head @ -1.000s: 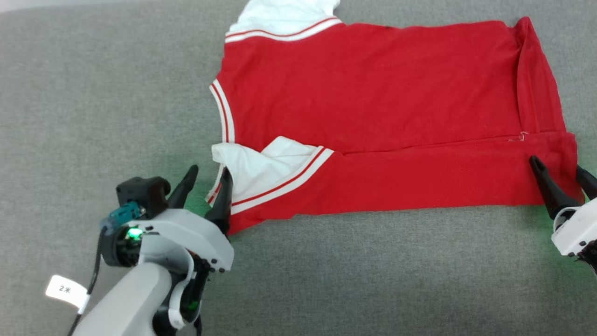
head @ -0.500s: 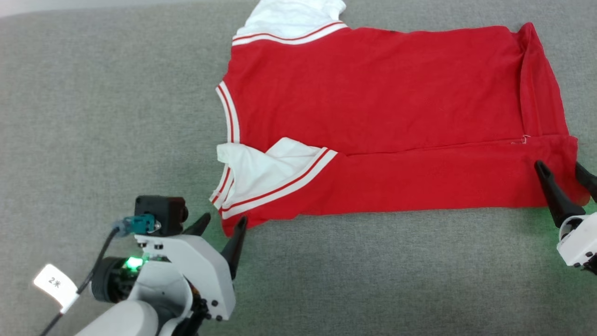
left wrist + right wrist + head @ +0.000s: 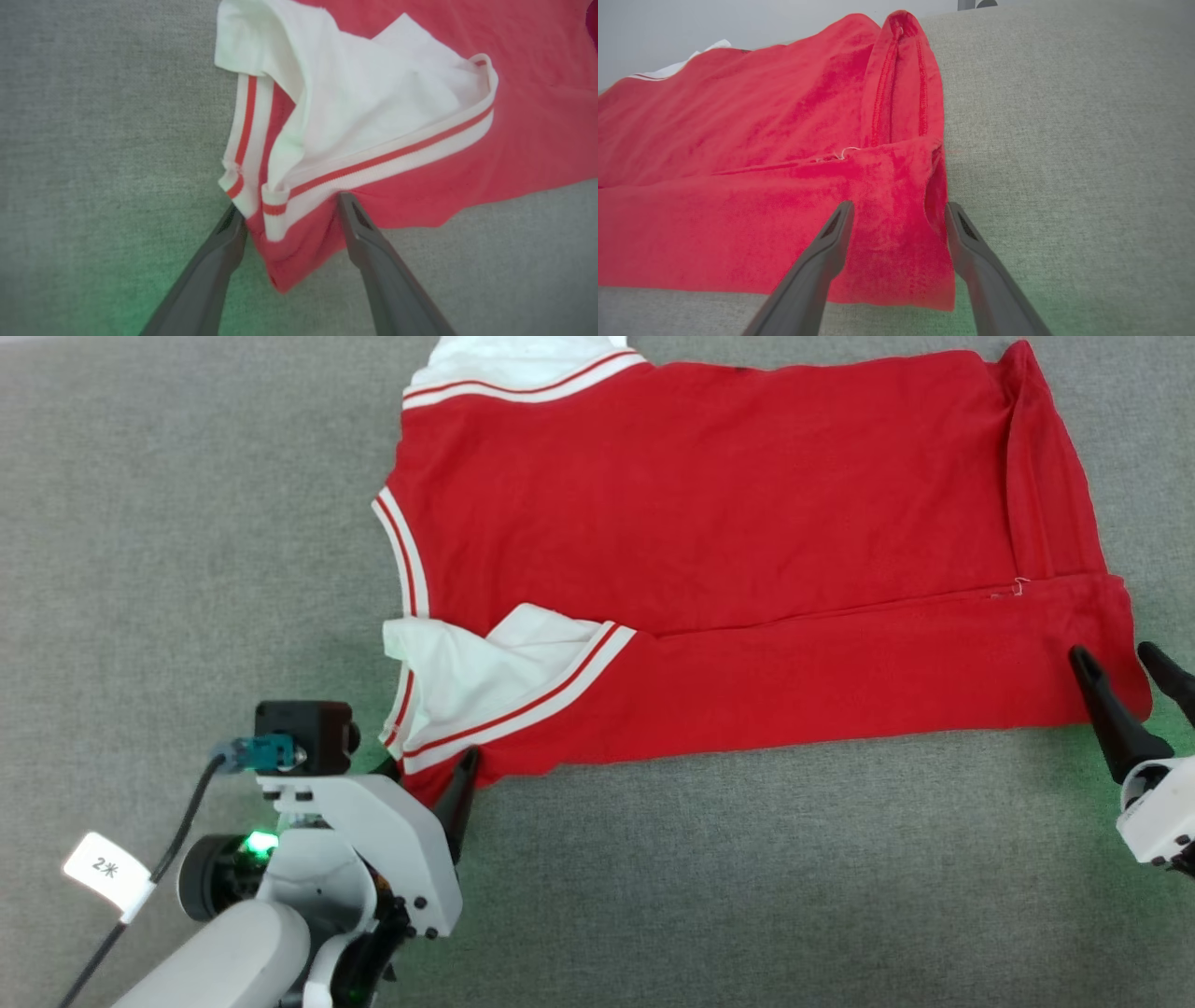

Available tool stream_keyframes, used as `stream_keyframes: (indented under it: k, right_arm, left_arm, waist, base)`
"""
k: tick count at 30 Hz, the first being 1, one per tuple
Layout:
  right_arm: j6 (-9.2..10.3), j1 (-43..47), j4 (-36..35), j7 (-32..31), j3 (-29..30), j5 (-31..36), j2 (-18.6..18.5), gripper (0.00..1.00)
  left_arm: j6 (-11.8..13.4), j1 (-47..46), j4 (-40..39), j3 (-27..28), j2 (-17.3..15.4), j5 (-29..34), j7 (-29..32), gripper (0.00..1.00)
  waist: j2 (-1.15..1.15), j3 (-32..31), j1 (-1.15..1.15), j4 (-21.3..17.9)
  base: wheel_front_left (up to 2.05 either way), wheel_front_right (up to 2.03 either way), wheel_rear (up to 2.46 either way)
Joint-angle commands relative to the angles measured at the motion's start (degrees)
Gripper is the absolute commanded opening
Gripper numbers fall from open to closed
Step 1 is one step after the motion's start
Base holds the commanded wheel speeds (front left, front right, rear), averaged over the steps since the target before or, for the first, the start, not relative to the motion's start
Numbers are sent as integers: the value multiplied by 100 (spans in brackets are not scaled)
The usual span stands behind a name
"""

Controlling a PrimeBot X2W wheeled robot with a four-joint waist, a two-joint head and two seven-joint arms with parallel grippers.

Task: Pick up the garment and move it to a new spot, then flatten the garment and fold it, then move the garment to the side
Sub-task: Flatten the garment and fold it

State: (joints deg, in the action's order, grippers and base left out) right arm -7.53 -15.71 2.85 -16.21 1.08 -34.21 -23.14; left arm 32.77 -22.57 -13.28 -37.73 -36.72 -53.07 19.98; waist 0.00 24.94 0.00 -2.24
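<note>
A: Count?
B: One garment [image 3: 728,551], flat on the grey cloth surface [image 3: 653,896], near edge folded over. Two white sleeves: near sleeve [image 3: 485,677] folded in, far sleeve [image 3: 523,359] at the far edge.
A: Claws?
B: Two. Left gripper [image 3: 428,763] and right gripper [image 3: 1113,655] both spread wide, each straddling a near corner: left at the sleeve end, right at the hem end. Nothing clamped.
</note>
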Motion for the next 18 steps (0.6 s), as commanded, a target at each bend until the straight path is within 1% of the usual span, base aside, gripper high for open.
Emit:
stream_keyframes:
  k: [1, 2, 5, 8, 11, 14, 18]
  right_arm:
    - [9, 87, -49, -26, 39, 40, -31, 100]
    - [9, 104, -90, -51, 47, 52, -40, 100]
    - [9, 131, -240, -204, 69, 82, -104, 100]
    - [9, 201, -360, -512, -4, 76, -211, 100]
    - [9, 215, -488, -863, -107, 154, -399, 100]
    - [9, 139, -569, -1233, -337, 308, -645, 100]
    - [9, -63, -531, -1641, -432, 500, -819, 100]
  left_arm:
    - [-36, 3, 149, -51, 17, 8, 6, 33]
    - [-60, 23, 196, -67, 49, -15, -3, 0]
    - [-104, 67, 289, -60, 132, -66, -83, 0]
    - [-190, 108, 337, -11, 218, -118, -219, 0]
    - [-255, 164, 394, -42, 260, -152, -266, 0]
    - [-307, 159, 431, -59, 292, -133, -324, 0]
    - [-362, 77, 494, -121, 391, -77, -370, 0]
  waist:
    - [0, 30, 0, -28]
    - [0, 31, 0, -31]
    - [0, 25, 0, -30]
    - [0, 4, 0, -10]
    - [0, -3, 0, 25]
    - [0, 35, 0, 77]
    - [0, 116, 0, 162]
  base:
    - [0, 0, 0]
    - [0, 0, 0]
    - [0, 0, 0]
    - [0, 0, 0]
    - [0, 0, 0]
    - [0, 0, 0]
    - [0, 0, 0]
